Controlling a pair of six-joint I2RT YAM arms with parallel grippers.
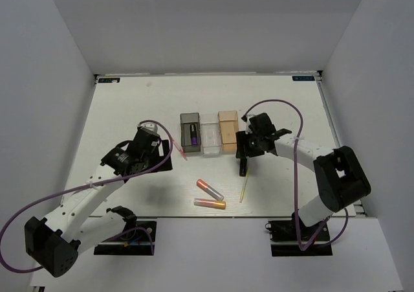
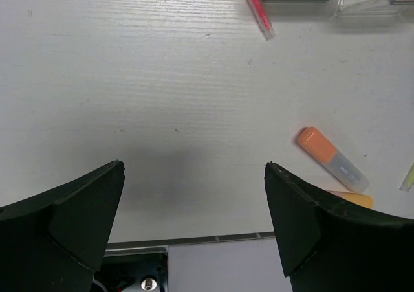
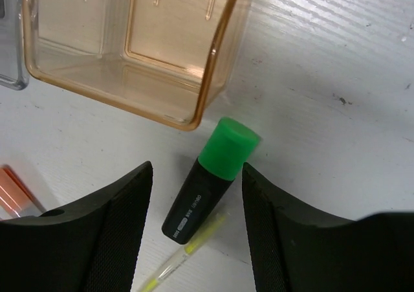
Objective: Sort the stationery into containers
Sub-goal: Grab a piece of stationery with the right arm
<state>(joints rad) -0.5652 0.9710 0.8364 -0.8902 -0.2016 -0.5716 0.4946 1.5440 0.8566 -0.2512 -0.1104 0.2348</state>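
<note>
The right gripper [image 3: 197, 169] stands spread astride the green-capped black plastic marker [image 3: 206, 191]. The marker looks light, stiff and slick, so pinch mid-barrel. The left gripper [image 2: 194, 166] gapes wide and empty.

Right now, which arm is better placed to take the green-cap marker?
Right. The right gripper, open, straddles the marker beside the orange bin. The left gripper hangs open over the table, farther away.

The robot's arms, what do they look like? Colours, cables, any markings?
Both the left arm and right arm have white links, black joint housings and black base plates. A purple cable loops loosely along each. The left gripper and right gripper are black with broad fingers; the right one's fingers show a fine textured surface. No markings are legible.
</note>
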